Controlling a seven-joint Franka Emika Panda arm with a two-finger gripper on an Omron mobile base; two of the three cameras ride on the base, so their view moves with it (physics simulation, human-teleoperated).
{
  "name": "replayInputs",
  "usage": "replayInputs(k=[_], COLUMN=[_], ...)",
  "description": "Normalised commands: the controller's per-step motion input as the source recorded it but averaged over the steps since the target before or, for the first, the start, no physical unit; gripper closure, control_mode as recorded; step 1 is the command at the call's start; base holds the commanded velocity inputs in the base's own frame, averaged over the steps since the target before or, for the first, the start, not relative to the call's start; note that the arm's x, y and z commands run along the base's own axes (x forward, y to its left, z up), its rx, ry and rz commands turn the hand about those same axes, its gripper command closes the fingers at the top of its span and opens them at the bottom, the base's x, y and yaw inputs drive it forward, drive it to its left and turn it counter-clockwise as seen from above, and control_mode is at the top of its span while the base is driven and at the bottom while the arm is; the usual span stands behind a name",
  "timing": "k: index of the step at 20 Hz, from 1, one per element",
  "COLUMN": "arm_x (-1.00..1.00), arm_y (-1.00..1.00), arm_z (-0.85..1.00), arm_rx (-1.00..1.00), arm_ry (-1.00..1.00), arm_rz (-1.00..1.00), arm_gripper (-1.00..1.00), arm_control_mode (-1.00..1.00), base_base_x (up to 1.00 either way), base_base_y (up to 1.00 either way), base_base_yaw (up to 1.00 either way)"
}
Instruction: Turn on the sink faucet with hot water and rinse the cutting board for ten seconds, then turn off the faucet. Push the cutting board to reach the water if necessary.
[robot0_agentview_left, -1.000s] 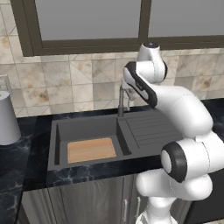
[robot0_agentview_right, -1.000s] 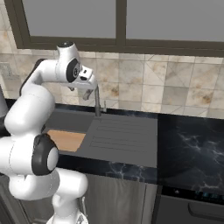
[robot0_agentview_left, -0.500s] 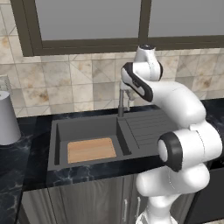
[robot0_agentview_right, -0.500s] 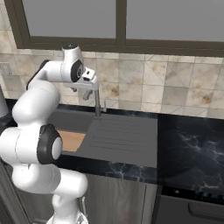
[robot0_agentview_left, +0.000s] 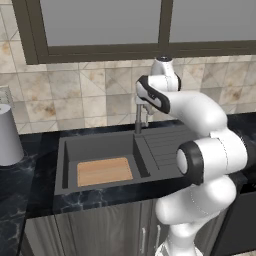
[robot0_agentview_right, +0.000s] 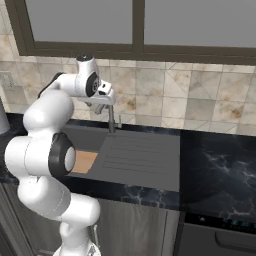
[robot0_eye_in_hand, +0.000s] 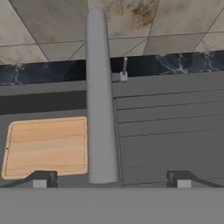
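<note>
Faucet (robot0_agentview_left: 138, 113) first: one slim dark grey metal post at the back rim of the sink (robot0_agentview_left: 65, 165), its spout arm (robot0_eye_in_hand: 99, 96) running as a smooth grey tube up the middle of the hand view, and one small lever (robot0_eye_in_hand: 124, 70) beside its base. One cutting board (robot0_agentview_left: 104, 171) lies flat on the basin floor, light-tan wood with lengthwise grain and rounded corners, about midway between the basin's left and right sides in the left base view, with a gap between it and the wall below the ribbed drainboard (robot0_agentview_right: 137, 155). One gripper (robot0_eye_in_hand: 111, 178) hangs above the spout arm, its two dark fingertips (robot0_eye_in_hand: 43, 178) spread wide, one on each side of the tube and not touching it.

Compared with a second ago, the arm has reached further forward and the hand sits closer over the faucet top (the board has not shifted).

The sink is a matte dark grey rectangle set in a black marbled counter (robot0_agentview_right: 215, 165). One grey cylindrical container (robot0_agentview_left: 9, 134) stands on the counter at far left. Beige stone tiles (robot0_agentview_left: 75, 95) back the wall under a dark-framed window (robot0_agentview_left: 100, 30).
</note>
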Motion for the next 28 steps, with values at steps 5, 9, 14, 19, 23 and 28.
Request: replayInputs(k=[5, 9, 14, 19, 23, 28], arm_x=[0.22, 0.12, 0.04, 0.0, 0.0, 0.0], arm_y=[0.0, 0.0, 0.0, 0.02, 0.17, 0.19], arm_z=[-0.14, -0.2, -0.15, -0.18, -0.21, -0.19], arm_rx=[0.0, 0.0, 0.0, 0.0, 0.0, 0.0], arm_ry=[0.0, 0.0, 0.0, 0.0, 0.0, 0.0], arm_rz=[0.0, 0.0, 0.0, 0.0, 0.0, 0.0], arm_gripper=[-1.0, -1.0, -1.0, -1.0, -1.0, -1.0], arm_control_mode=[-1.0, -1.0, -1.0, -1.0, -1.0, -1.0], base_base_x=[0.0, 0.0, 0.0, 0.0, 0.0, 0.0], base_base_y=[0.0, 0.0, 0.0, 0.0, 0.0, 0.0], base_base_yaw=[0.0, 0.0, 0.0, 0.0, 0.0, 0.0])
